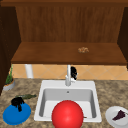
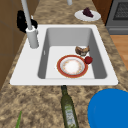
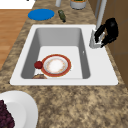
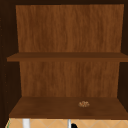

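Faucet (image 3: 96,40) sits at the sink's (image 3: 105,72) back rim, and the right hand (image 3: 110,31) has its fingers curled round the faucet's base. Left hand (image 1: 17,102) hangs over the blue plate (image 1: 16,115) left of the sink, fingers relaxed downward; the bottle (image 2: 68,110) label's unreadable.

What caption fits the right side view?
Right hand at the faucet; plate in the sink.

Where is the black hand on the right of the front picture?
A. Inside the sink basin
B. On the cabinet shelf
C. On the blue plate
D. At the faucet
D: the right hand sits against the faucet base, its fingers curled toward it.
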You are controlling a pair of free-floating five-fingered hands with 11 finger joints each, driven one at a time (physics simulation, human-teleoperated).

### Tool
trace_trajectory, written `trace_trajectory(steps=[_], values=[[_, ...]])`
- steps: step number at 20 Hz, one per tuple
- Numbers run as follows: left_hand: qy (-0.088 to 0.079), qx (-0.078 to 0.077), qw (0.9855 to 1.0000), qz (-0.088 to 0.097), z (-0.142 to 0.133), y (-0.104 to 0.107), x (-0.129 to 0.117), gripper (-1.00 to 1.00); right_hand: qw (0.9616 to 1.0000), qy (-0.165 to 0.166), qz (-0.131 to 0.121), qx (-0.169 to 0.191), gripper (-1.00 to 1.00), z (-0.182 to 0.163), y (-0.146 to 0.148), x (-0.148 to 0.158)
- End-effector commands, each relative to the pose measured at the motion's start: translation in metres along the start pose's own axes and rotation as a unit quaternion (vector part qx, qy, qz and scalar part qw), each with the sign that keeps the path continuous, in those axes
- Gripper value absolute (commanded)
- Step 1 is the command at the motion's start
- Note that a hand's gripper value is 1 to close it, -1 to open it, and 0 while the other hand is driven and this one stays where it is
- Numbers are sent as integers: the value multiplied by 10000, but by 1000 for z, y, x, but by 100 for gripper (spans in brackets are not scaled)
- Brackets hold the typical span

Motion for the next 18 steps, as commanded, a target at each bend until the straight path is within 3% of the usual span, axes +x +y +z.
trace_trajectory(steps=[1,10,18], values=[[0,0,10000,0,0,0,0,0,10000,-41,62,53,100,-6,-6,30],[0,0,10000,0,0,0,0,0,9987,409,310,32,100,-8,-7,44],[0,0,10000,0,0,0,0,0,9947,807,632,-61,100,-8,-5,57]])
